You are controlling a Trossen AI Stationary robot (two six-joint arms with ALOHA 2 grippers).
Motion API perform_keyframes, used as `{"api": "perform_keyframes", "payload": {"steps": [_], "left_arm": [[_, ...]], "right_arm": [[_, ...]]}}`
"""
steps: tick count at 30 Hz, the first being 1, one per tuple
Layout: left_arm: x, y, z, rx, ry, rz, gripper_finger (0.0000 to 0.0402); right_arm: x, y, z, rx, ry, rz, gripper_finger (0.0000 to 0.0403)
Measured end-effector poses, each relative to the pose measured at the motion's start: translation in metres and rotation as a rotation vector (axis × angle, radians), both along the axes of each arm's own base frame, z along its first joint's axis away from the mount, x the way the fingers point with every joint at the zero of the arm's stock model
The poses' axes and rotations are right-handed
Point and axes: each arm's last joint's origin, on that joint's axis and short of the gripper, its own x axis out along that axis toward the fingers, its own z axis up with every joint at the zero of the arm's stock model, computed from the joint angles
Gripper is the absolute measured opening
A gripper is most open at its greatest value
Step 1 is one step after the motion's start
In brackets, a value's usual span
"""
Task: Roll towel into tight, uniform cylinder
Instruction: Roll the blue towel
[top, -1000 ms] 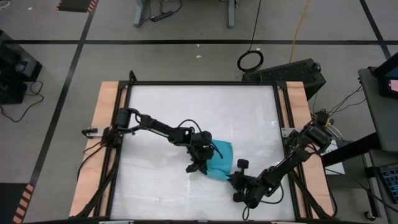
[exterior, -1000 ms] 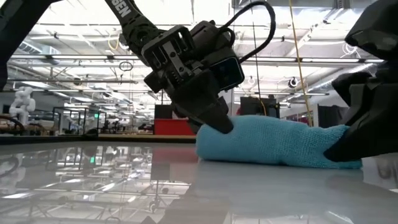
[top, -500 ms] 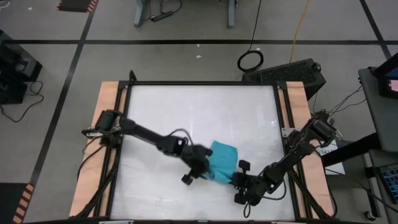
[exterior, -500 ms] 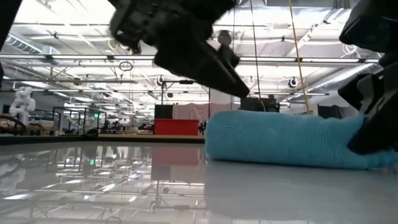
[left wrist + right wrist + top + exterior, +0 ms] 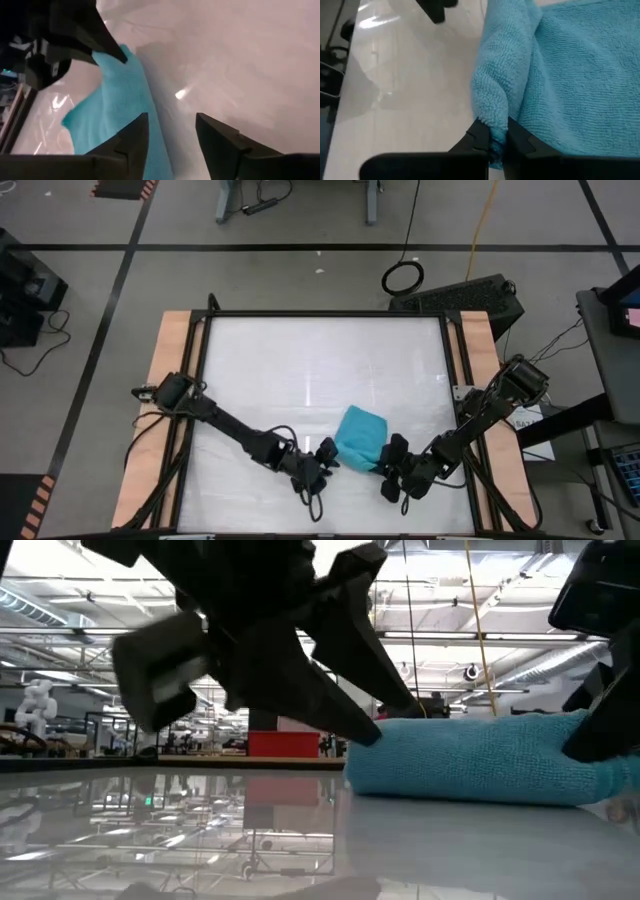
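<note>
The turquoise towel (image 5: 360, 438) lies partly rolled on the white table, near its front edge and right of the middle; the low view shows the towel (image 5: 470, 760) resting on its underside. My left gripper (image 5: 325, 455) stands open just left of the roll, and in the left wrist view my left gripper (image 5: 170, 135) has one finger in front of the cloth. My right gripper (image 5: 392, 455) is at the roll's right end, shut on the towel (image 5: 560, 75). My left gripper is close to the roll's left end (image 5: 365, 745); I cannot tell whether a fingertip touches it. My right gripper pinches a bulging fold at the towel's right end (image 5: 491, 117) between its two fingertips (image 5: 480, 134). It comes slanting down from the table's near right. The roll rests on the table.
Wooden side rails (image 5: 170, 380) and a black frame border the white tabletop (image 5: 320, 360). Free table surface spreads to the far side and to the left of the towel. Cables hang at both arm bases.
My left gripper has opened and let go of the towel, rolled about its wrist and drawn back toward the table's near edge. My right gripper has kept its pinch, turned somewhat and risen a little. The towel is still only partly rolled.
</note>
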Motion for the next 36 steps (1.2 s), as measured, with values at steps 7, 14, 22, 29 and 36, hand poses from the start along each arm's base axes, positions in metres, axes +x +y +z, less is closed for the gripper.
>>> {"api": "perform_keyframes", "payload": {"steps": [7, 14, 22, 29, 36], "left_arm": [[0.010, 0.006, -0.011, 0.063, -0.052, 0.030, 0.0227], [0.016, 0.023, -0.023, 0.111, -0.014, 0.067, 0.0255], [0.023, 0.045, -0.031, 0.025, 0.060, 0.068, 0.0253], [0.027, 0.061, -0.032, -0.082, 0.107, 0.064, 0.0196], [0.028, 0.070, -0.035, -0.115, 0.147, 0.046, 0.0086]], "right_arm": [[-0.001, -0.006, -0.005, 0.046, 0.003, -0.051, 0.0011], [0.001, -0.007, -0.005, 0.070, 0.009, -0.047, 0.0017], [0.001, -0.007, -0.004, 0.072, 0.010, -0.045, 0.0017], [0.001, -0.006, -0.004, 0.071, 0.015, -0.023, 0.0026], [0.001, -0.006, -0.004, 0.008, 0.013, 0.030, 0.0087]]}}
